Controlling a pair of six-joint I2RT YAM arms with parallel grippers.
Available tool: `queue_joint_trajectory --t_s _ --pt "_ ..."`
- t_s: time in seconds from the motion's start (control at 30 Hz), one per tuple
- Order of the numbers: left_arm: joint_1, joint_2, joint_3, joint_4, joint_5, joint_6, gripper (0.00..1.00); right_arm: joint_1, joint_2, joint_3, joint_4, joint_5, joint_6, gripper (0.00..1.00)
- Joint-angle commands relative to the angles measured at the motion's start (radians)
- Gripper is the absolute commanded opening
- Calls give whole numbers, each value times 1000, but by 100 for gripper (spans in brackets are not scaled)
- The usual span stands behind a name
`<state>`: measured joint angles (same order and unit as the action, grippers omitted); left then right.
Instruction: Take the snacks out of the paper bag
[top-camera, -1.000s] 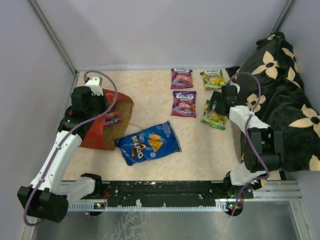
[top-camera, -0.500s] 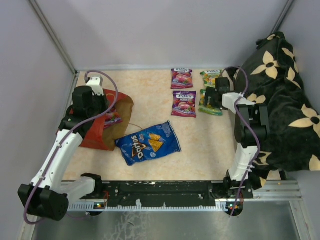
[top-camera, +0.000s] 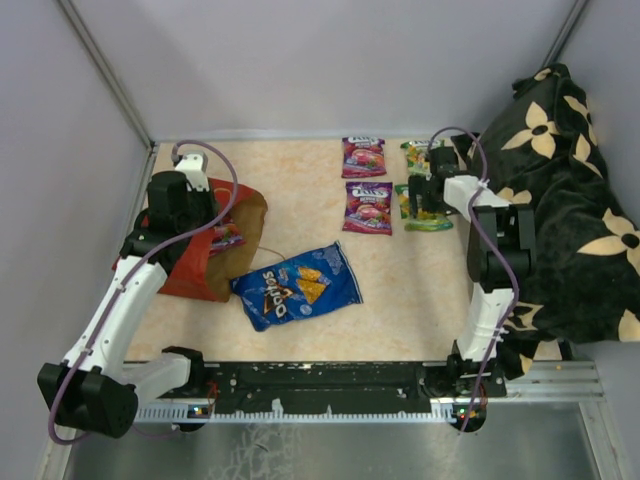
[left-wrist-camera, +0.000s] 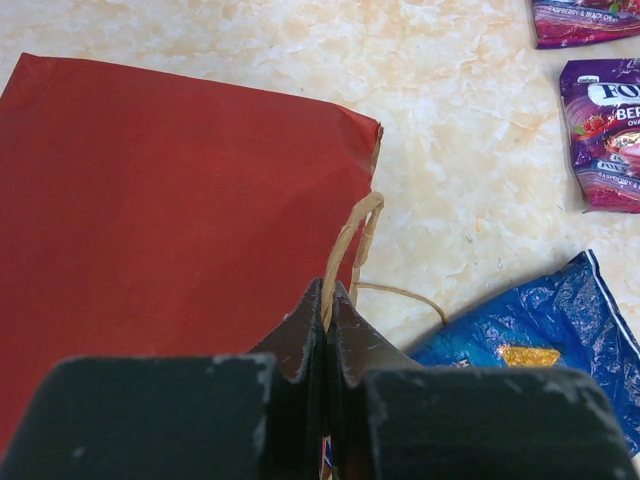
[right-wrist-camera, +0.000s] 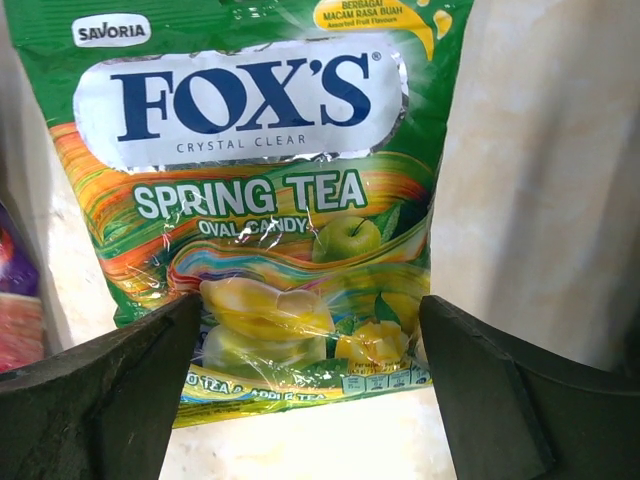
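Note:
The red paper bag (top-camera: 195, 270) (left-wrist-camera: 170, 190) lies on its side at the left, mouth towards the middle. My left gripper (top-camera: 185, 210) (left-wrist-camera: 328, 300) is shut on its thin brown loop handle (left-wrist-camera: 358, 225). A purple packet (top-camera: 226, 238) shows in the mouth. The blue Doritos bag (top-camera: 297, 285) (left-wrist-camera: 540, 340) lies beside the bag. Two purple candy packets (top-camera: 363, 157) (top-camera: 368, 207) lie further back. My right gripper (top-camera: 422, 195) (right-wrist-camera: 310, 340) stands open, its fingers about the lower part of a green Fox's packet (top-camera: 420, 215) (right-wrist-camera: 280, 200), low at the table. A second green packet (top-camera: 413, 150) lies behind it.
A black flower-patterned cloth (top-camera: 570, 200) is heaped along the right side, close behind my right arm. Grey walls close in the back and the left of the beige tabletop (top-camera: 300, 185).
My right arm has swung back and left, and the green packet lies beside the lower purple packet. The left arm and the bag have hardly moved.

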<state>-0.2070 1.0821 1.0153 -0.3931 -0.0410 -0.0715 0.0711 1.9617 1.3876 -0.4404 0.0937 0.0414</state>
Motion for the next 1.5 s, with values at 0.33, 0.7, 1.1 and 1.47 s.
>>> queue_joint_trajectory --t_s 0.33,0.7,1.1,1.47 --pt "4 1 29 5 7 1 2 -16 -214 -23 -137 140 61 99" --pt "5 -1 30 3 -7 2 2 240 -614 -448 372 -521 327 91" --pt "5 -20 29 3 -3 1 1 381 -453 -593 535 -603 319 75" --pt "4 -29 29 5 0 2 2 445 -359 -566 515 -544 285 72"
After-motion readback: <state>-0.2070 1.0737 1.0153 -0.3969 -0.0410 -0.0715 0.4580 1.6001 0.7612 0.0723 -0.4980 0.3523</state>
